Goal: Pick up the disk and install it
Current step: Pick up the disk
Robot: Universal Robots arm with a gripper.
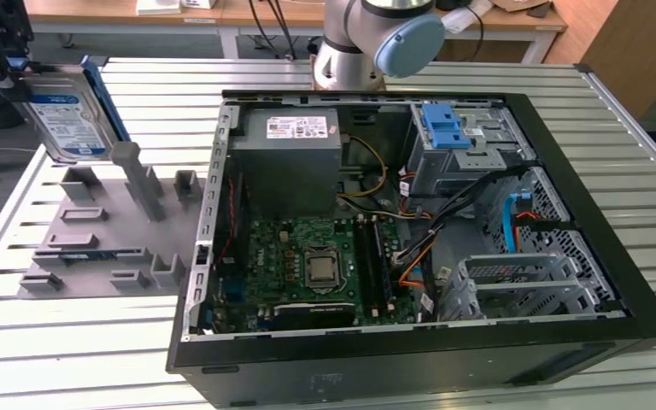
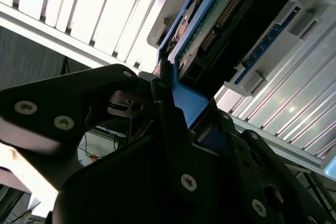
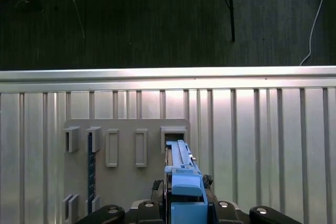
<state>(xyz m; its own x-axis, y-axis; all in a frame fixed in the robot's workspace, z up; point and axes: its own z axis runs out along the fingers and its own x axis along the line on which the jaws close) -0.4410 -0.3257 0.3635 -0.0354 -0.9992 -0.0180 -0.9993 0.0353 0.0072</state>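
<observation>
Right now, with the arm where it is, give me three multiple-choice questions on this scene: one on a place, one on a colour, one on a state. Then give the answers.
1. Where is the disk?
A. In a bay inside the computer case
B. In the air over the grey fixture
C. Flat on the motherboard

2. What colour is the disk's rail frame?
A. Blue
B. Red
C. Yellow

3. How is the gripper?
A. Open, away from everything
B. Shut on a cable
C. Shut on the disk

Answers:
1 B: the disk hangs above the grey fixture, at the exterior view's left of the computer case.
2 A: the rail frame shows blue in both wrist views.
3 C: the gripper clamps the disk by its edge and holds it off the table.
</observation>
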